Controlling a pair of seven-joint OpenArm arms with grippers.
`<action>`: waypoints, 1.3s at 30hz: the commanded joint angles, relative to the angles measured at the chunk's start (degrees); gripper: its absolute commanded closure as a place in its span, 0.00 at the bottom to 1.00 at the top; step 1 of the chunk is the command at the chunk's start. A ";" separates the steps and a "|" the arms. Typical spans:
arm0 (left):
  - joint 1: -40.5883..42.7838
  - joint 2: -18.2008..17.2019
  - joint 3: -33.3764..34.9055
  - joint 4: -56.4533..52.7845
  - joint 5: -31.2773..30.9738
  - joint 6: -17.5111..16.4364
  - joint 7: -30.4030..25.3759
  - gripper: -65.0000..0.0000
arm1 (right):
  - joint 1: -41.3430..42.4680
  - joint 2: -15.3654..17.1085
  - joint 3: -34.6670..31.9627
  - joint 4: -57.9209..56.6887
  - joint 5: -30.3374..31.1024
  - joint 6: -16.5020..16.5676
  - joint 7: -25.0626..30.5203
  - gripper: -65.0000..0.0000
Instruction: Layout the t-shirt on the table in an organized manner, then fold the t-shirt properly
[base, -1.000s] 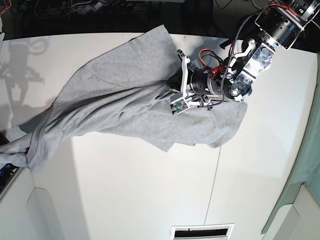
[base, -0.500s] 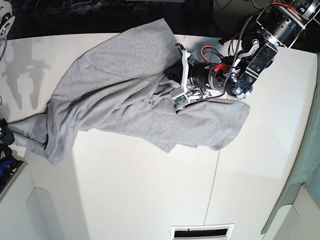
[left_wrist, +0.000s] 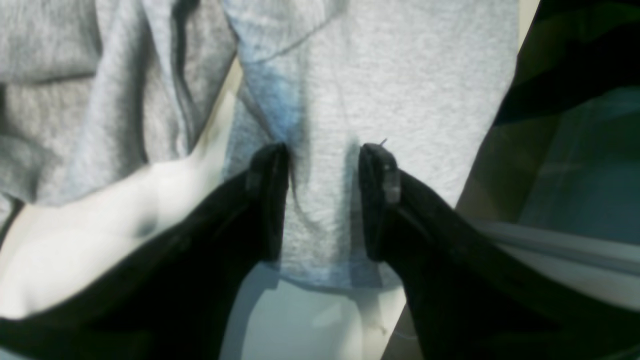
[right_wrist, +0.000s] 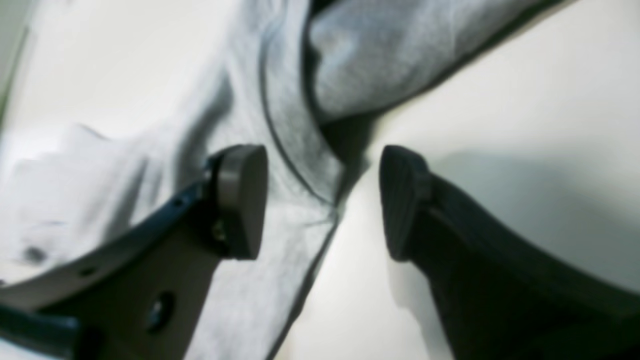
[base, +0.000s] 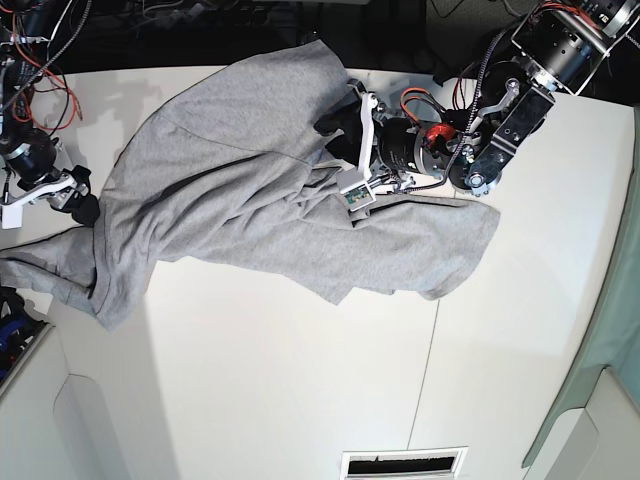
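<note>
The light grey t-shirt (base: 240, 200) lies crumpled and bunched across the back of the white table (base: 300, 380), with one end trailing to the left edge. No lettering shows. My left gripper (base: 337, 145) sits over the shirt's middle folds. In the left wrist view it (left_wrist: 324, 150) is open, its black fingers (left_wrist: 270, 200) apart with flat grey cloth (left_wrist: 350, 75) showing between them. My right gripper (base: 78, 200) hovers at the shirt's left end. In the right wrist view it (right_wrist: 320, 165) is open over a hemmed edge of the shirt (right_wrist: 300, 150), touching nothing.
A thin dark seam (base: 425, 370) runs down the table. A vent slot (base: 405, 463) sits at the front edge. Cables and dark clutter (base: 200, 20) line the back. A teal surface (base: 610, 330) borders the right side.
My left gripper has opened and let go of the cloth it pinched. The right arm has swung into view at the left, and the shirt's left end now lies further onto the table.
</note>
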 joint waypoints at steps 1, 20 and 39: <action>-0.17 -0.31 -0.04 0.98 0.39 -0.08 1.25 0.57 | 0.63 0.79 -0.74 0.28 0.04 -0.17 2.64 0.46; -0.24 -0.63 -17.99 14.03 0.61 1.95 0.02 0.57 | 0.63 0.22 -3.50 0.55 -0.39 -0.31 3.80 1.00; -1.79 -3.56 -32.70 2.08 2.51 8.41 -3.34 0.57 | -15.76 3.54 17.03 19.78 13.14 0.07 -9.55 1.00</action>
